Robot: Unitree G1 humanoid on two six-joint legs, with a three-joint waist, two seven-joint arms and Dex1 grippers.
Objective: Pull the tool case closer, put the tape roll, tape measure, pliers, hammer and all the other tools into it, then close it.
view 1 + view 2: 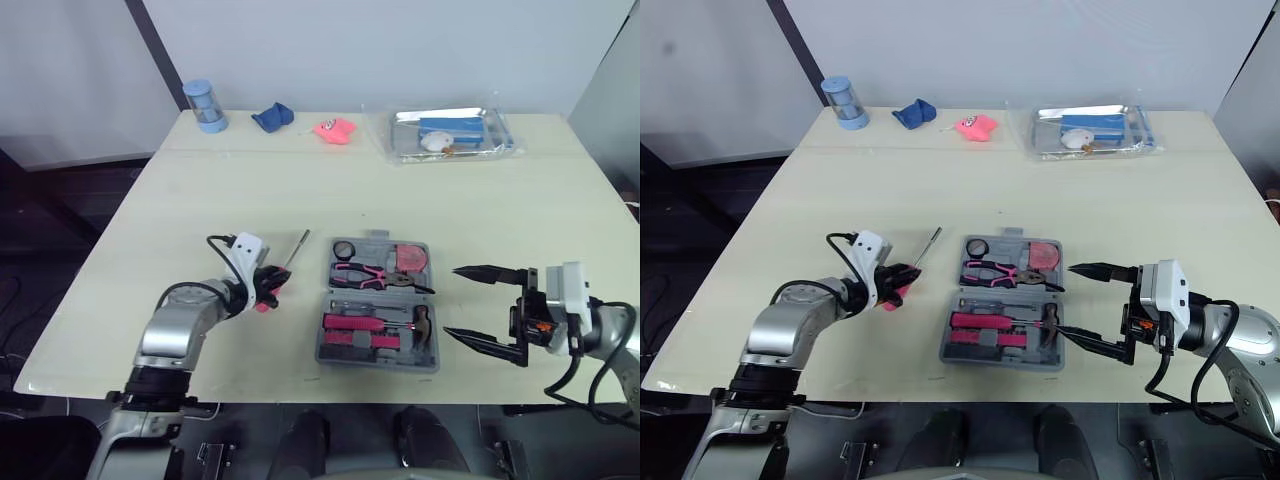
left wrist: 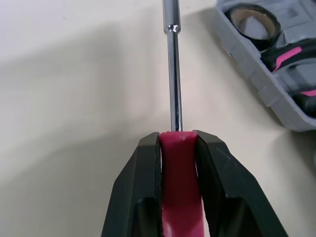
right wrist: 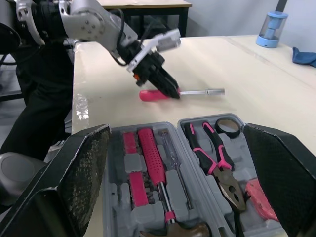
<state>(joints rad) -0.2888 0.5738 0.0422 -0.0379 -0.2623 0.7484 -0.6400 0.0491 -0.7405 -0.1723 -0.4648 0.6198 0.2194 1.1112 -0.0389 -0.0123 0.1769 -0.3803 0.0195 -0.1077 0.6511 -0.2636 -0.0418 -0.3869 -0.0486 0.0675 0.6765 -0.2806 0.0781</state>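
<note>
Screwdriver [image 1: 297,249] is pointing away from the robot, just left of the open tool case [image 1: 322,345], left gripper [image 1: 270,283] pinching its pink handle; right gripper [image 1: 452,302] is hovering, fingers spread, at the case's right side.

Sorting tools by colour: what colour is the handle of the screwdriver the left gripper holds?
The screwdriver handle is pink, clearest in the left wrist view.

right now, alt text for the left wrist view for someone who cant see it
The left tool's black fingers are shut on a screwdriver's pink handle, its steel shaft pointing away over the pale table. To one side is the corner of an open grey case holding a tape roll and pink-handled pliers.
</note>
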